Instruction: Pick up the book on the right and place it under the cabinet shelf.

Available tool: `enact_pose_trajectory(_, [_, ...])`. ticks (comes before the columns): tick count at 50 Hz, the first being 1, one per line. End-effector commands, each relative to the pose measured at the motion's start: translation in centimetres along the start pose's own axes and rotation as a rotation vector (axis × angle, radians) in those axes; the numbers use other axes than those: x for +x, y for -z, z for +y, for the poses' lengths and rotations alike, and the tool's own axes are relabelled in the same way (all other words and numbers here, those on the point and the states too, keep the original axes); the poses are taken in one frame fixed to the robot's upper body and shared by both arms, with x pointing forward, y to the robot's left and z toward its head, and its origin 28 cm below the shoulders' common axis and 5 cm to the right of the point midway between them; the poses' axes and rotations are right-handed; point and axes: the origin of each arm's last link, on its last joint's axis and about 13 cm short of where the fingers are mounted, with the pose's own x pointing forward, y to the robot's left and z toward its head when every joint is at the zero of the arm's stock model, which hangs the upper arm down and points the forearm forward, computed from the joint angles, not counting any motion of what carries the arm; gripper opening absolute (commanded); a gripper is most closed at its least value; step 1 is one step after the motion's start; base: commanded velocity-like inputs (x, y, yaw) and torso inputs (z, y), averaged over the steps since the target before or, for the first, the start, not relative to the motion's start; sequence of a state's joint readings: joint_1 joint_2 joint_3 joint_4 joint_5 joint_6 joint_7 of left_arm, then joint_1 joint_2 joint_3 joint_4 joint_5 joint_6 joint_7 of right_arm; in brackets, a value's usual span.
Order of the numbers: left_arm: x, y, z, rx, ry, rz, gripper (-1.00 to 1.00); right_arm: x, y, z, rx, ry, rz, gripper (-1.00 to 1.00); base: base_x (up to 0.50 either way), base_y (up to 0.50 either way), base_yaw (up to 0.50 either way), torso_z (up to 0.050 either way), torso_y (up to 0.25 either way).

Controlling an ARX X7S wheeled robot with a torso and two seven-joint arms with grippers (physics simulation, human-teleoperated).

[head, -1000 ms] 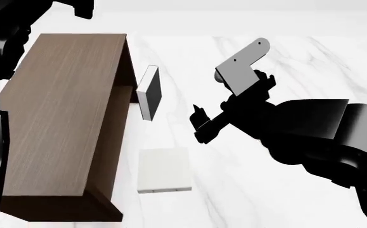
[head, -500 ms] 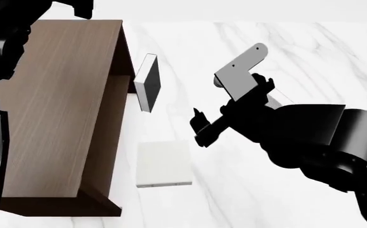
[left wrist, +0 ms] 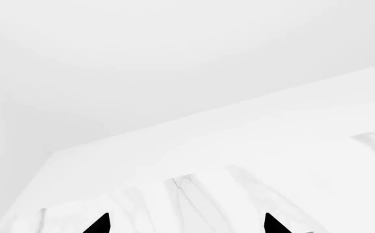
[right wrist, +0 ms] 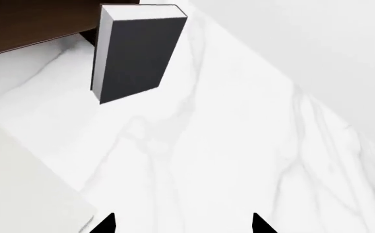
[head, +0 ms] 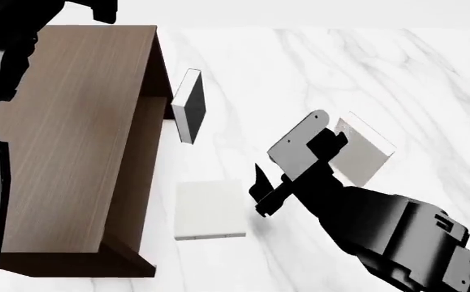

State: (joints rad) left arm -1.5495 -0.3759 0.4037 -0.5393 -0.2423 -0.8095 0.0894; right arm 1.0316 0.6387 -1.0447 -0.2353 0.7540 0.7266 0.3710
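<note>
Lying flat on the marble table (head: 397, 67), the book (head: 210, 210), off-white, close beside the open front of the cabinet shelf (head: 72, 140) yet outside it, not under the shelf board; seen again at a corner of the right wrist view (right wrist: 25, 189), untouched; judged as the task's book by its pale grey edge and small dark specks at one spine end, though another pale book (head: 368, 155) lies further right, half hidden behind the right arm's grey plate.

Hovering just beside the book's right edge, the right gripper (head: 259, 193), fingers spread apart with nothing between them, bare marble showing between the tips in its own camera (right wrist: 182, 224); no contact with the cover yet.

Standing upright near the cabinet's far corner, a black-faced book (head: 190, 112), well apart from the target.

Raised off to the left, the left gripper (left wrist: 186, 227), likewise parted and empty, facing only table and pale wall.

Judged as early in the task: approach almost made; grasp, lift, carry and placing under the shelf all left to do.
</note>
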Motion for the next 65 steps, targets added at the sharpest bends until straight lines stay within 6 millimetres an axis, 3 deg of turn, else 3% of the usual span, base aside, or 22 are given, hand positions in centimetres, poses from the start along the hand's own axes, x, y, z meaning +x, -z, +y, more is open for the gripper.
enact_pose_trajectory(1, [0.0, -0.1, 0.0, 0.004, 0.000, 0.000, 1.00, 0.6, 2.5, 1.5, -0.013, 0.025, -0.015, 1.00, 0.00, 0.00, 0.00, 0.000, 0.000])
enact_pose_trajectory(20, [0.0, 0.0, 0.0, 0.008, -0.002, 0.001, 1.00, 1.0, 3.5, 1.7, -0.005, 0.034, -0.019, 1.00, 0.00, 0.00, 0.00, 0.000, 0.000])
enact_pose_trajectory(65, [-0.1, 0.0, 0.2, 0.008, -0.011, 0.004, 1.00, 3.5, 6.2, 4.8, 0.076, -0.020, -0.009, 1.00, 0.00, 0.00, 0.00, 0.000, 0.000])
